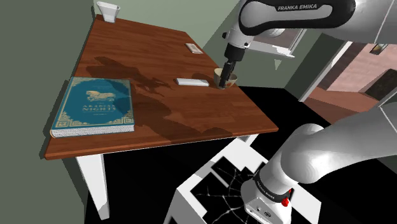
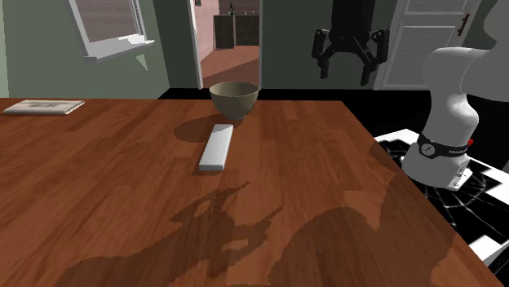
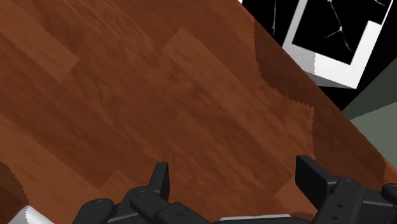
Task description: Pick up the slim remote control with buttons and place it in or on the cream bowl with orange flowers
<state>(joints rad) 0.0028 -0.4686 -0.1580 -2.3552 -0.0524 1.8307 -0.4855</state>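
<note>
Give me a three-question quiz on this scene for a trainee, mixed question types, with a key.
1. True or false: the white remote lies on the table beside the bowl, not in it.
2. Fill in: the blue book lies ___ on the table.
3. The gripper holds: A the remote; B the book; C nothing.
Key: 1 true; 2 flat; 3 C, it is open and empty.
</note>
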